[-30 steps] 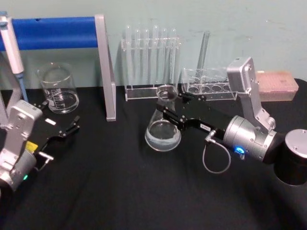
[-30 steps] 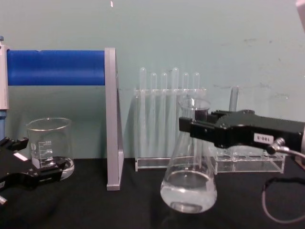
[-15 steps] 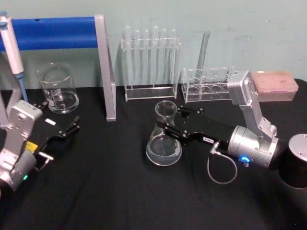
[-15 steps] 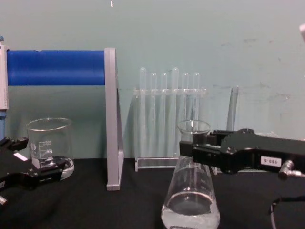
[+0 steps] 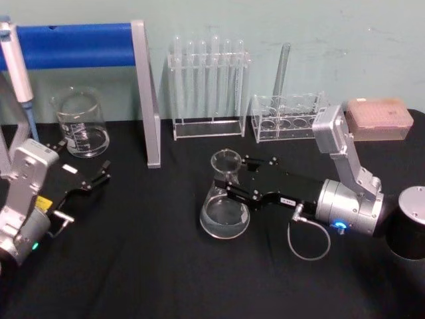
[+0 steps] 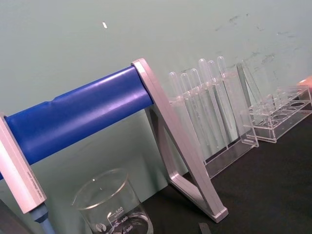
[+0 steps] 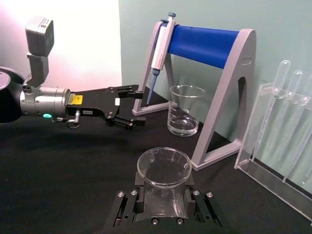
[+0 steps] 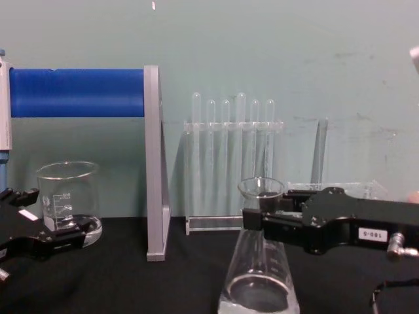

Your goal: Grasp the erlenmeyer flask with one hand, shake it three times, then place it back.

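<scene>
1. Head view: the erlenmeyer flask (image 5: 224, 203) stands upright at mid-table. It is clear glass with a wide round base, a narrow neck and a flared rim. A shallow layer of clear liquid lies in the bottom.
2. The right gripper (image 5: 234, 186) reaches in from the right, its jaws clamped on the flask's neck just below the rim.
3. The base sits low at the black table (image 5: 166, 272); I cannot tell whether it touches.
4. Room: bare cloth lies near and left of the flask. Farther off, by the wall, stand the test tube rack (image 5: 207, 86) and a low clear rack (image 5: 287, 119), both apart from the flask. The stand's grey leg (image 5: 147, 100) is far-left.
5. The left gripper (image 5: 89, 183) rests at the left, fingers spread and holding nothing, just near of the beaker (image 5: 81, 123).
</scene>
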